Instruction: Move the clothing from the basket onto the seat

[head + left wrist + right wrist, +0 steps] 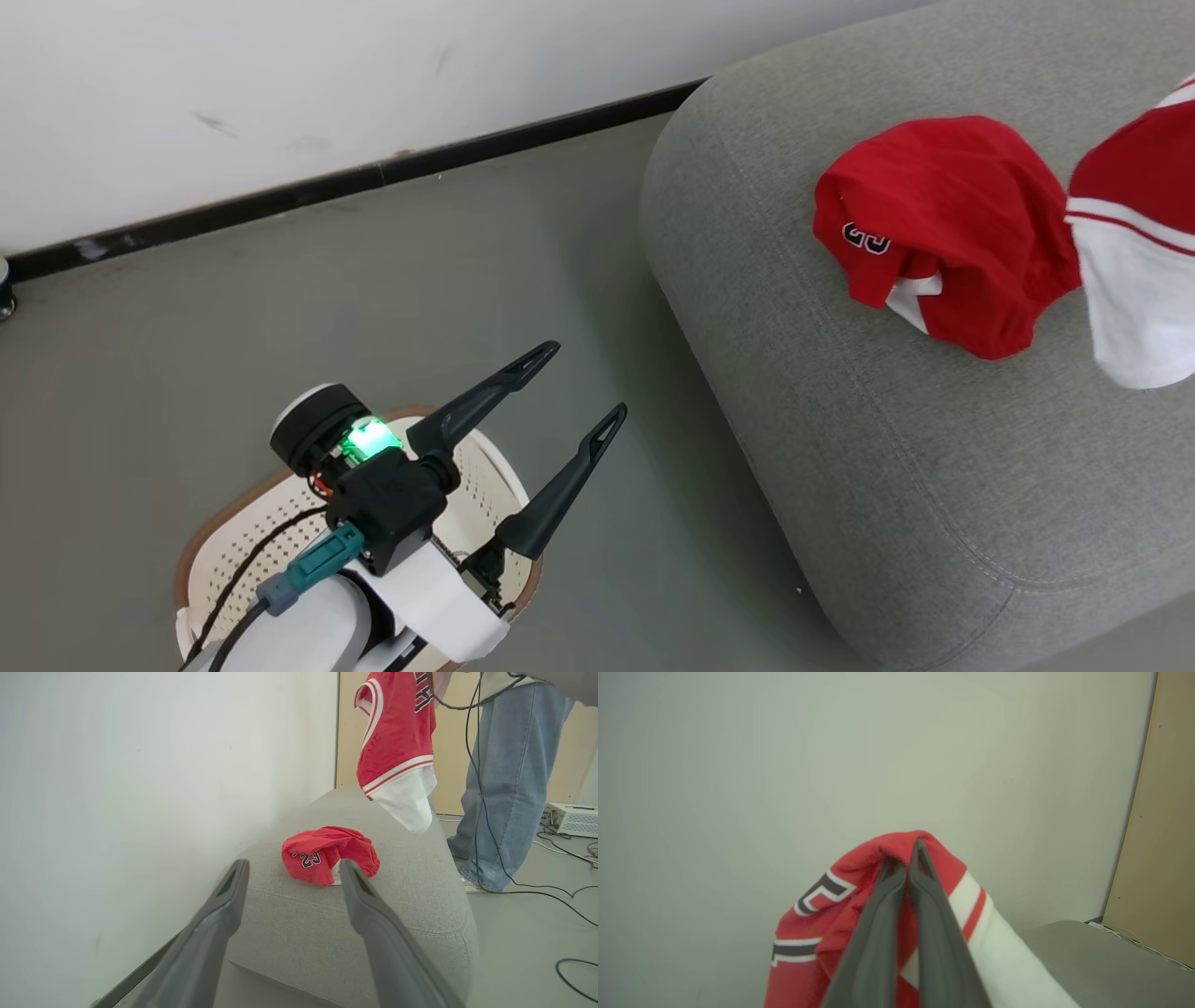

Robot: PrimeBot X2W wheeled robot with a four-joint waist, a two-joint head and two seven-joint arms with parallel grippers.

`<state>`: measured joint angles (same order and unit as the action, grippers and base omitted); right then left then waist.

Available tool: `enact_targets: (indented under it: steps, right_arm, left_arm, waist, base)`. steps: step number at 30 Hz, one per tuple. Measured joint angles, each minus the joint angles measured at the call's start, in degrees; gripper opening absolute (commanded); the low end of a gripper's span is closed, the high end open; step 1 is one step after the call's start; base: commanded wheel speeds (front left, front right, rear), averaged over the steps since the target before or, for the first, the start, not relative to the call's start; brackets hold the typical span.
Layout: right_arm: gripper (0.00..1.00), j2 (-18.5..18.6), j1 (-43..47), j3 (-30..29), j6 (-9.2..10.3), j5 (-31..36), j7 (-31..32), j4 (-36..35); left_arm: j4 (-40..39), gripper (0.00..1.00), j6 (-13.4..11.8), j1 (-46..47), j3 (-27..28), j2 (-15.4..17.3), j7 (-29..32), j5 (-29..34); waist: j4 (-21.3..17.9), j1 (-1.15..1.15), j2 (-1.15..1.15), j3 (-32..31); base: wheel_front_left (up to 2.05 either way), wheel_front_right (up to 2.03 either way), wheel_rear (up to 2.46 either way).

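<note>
The right gripper (906,856), clamped on the second red garment (397,742), holds it above the seat (840,420) (the first garment (943,224) already lies there), so lowering and releasing likely come next; the left gripper (583,381) hangs spread over the basket (224,523).

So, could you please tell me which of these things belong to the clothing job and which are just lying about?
Job: crumpled red garment numbered 23; hanging red-and-white striped garment; cream perforated plastic basket; large grey fabric seat.
Lying about: person's blue-jeaned legs; dark floor cables; white box-shaped device.
</note>
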<state>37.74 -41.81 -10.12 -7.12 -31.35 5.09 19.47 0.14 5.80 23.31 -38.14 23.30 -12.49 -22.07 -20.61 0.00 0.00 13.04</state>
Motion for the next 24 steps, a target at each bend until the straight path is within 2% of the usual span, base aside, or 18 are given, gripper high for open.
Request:
enact_targets:
  steps: [5, 14, 24]
  right_arm:
    - [0.00, -0.5, -0.5, -0.5, 0.00, -0.3, -0.7, 4.5]
    - [0.00, -5.8, 1.3, 2.6, 0.00, -0.8, -3.3, 10.2]
    - [0.00, -10.0, 5.7, 3.1, 0.00, -0.8, -5.8, 15.3]
  left_arm:
    - [-1.3, 1.00, 0.0, 1.2, 0.1, 0.4, 0.4, 0.7]
    - [-2.7, 1.00, 0.0, 3.7, -0.1, 0.5, 1.0, 1.2]
    - [-3.0, 1.00, 0.1, 5.8, -0.6, 0.5, 1.5, 2.0]
  waist:
    - [1.1, 0.00, 0.00, 2.1]
    - [3.0, 0.00, 0.00, 5.6]
    - [4.2, 0.00, 0.00, 8.3]
  base:
    - [0.00, 0.00, 0.00]
    - [0.00, 0.00, 0.00]
    - [0.00, 0.00, 0.00]
